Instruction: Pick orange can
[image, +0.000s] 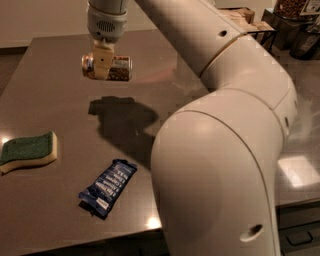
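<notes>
The orange can (119, 68) is a small can with an orange-brown label and shiny silver ends. It hangs sideways in the air, well above the dark table (55, 100). My gripper (102, 67) is shut on its middle, with one cream finger (102, 61) across the front of it. The gripper hangs from the wrist at the top left of the camera view. The can's shadow lies on the table below it.
A green and yellow sponge (27, 151) lies at the left edge. A blue snack bar (108, 187) lies near the front edge. My large white arm (220, 150) fills the right half. Boxes and dark containers (295, 20) stand at the back right.
</notes>
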